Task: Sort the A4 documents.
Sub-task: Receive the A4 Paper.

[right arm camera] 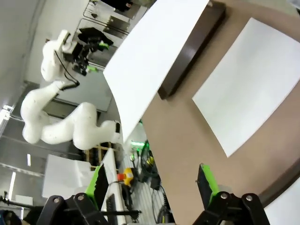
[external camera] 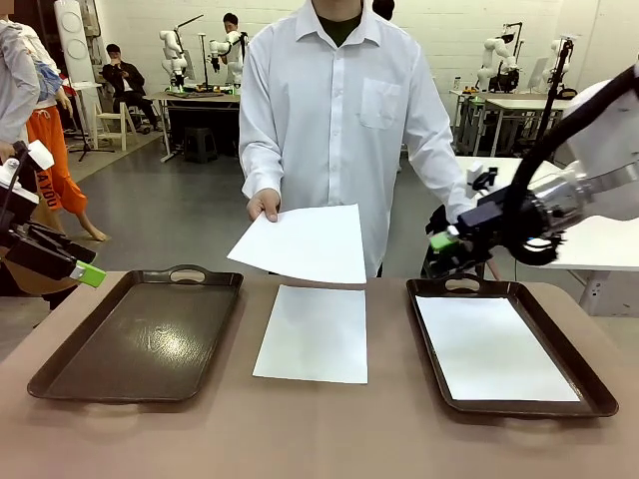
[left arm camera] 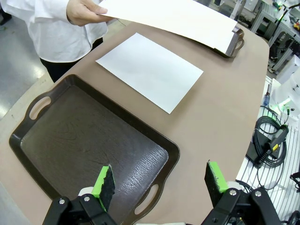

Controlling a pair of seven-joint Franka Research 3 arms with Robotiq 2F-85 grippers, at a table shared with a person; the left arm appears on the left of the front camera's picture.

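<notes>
lying btwn l tray, r tray, a4 doc touching neither

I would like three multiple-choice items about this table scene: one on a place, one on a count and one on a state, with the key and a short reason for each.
1. Which tray has a white sheet lying in it?
A. the left tray
B. the right tray
C. both trays

2. How many white sheets are in the front view?
A. two
B. three
C. five

3. How is the left gripper?
A. open, holding nothing
B. shut on a sheet
C. shut on a tray handle

Key:
1 B: the right tray holds a sheet, and the left tray is bare.
2 B: there is one sheet in the person's hand, one on the table between the trays and one in the right tray.
3 A: its green pads stand wide apart with nothing between them.
</notes>
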